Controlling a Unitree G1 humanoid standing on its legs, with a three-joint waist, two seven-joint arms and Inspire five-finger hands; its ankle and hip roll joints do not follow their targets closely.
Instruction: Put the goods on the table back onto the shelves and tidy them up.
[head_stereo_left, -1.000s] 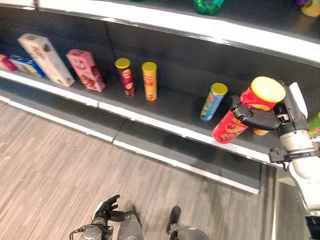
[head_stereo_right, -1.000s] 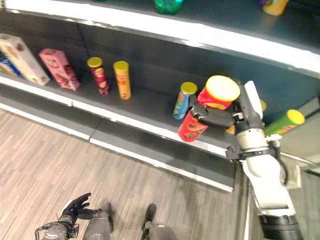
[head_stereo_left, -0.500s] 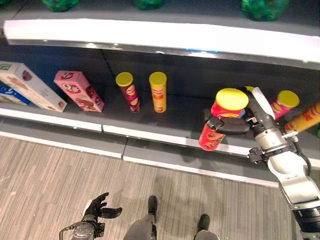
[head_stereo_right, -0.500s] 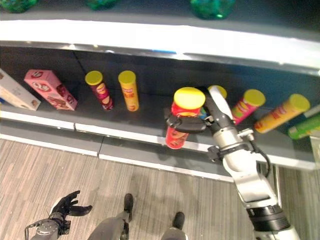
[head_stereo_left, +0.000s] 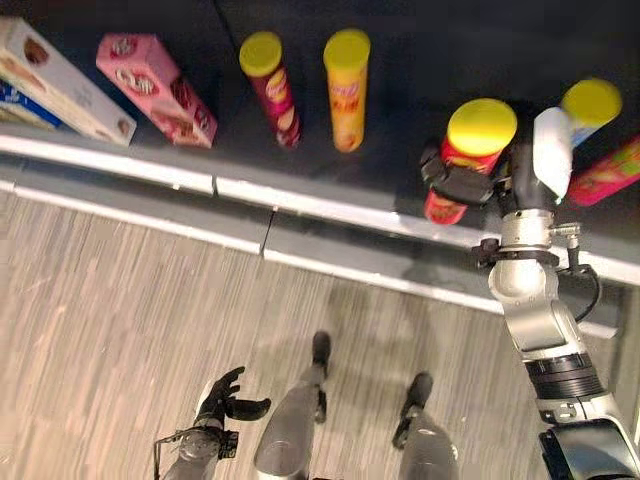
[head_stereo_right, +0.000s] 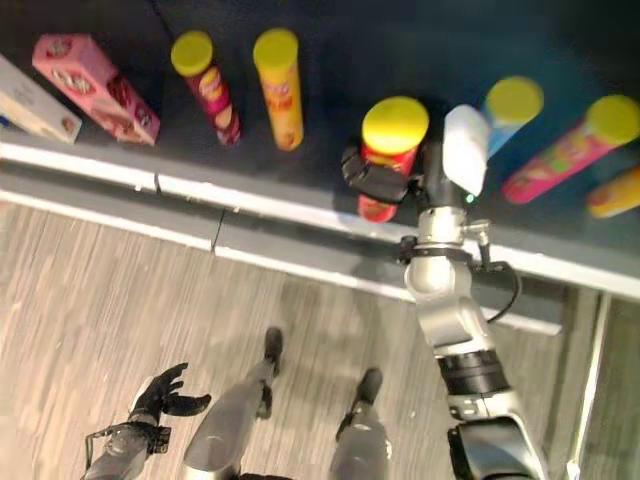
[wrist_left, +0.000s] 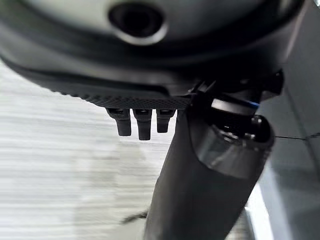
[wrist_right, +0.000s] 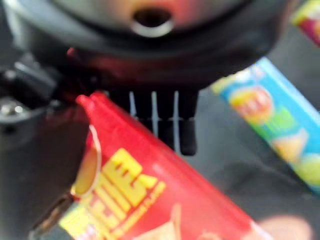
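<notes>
On the dark lower shelf (head_stereo_left: 330, 195), near its pale front edge, the right hand (head_stereo_left: 470, 183) is wrapped around a red crisp can (head_stereo_left: 462, 170) with a yellow lid, fingers and thumb curled about its body just below the lid. The can stands close to upright with its base at or just above the shelf board; whether it is already bearing on the shelf I cannot tell. The right wrist view confirms the grasp: the red wall of the can lies against the palm with the dark fingers (wrist_right: 170, 117) past it, and a blue can (wrist_right: 270, 125) shows just beyond.

The grip high on the can makes sense for setting it down, since it leaves the base free to meet the board and keeps the hand clear of its neighbours. Those neighbours are a maroon can (head_stereo_left: 270, 85) and an orange can (head_stereo_left: 346, 88) standing well apart to the left, the blue one (head_stereo_left: 588, 105) close behind the hand, and a pink can (head_stereo_left: 608, 172) leaning further right. Boxes, a pink box (head_stereo_left: 155, 88) and a white box (head_stereo_left: 60, 80), stand further left, so this stretch looks to be kept for cans.

The left hand (head_stereo_left: 228, 398) hangs low over the wood floor (head_stereo_left: 110, 300), fingers loosely spread, holding nothing.
</notes>
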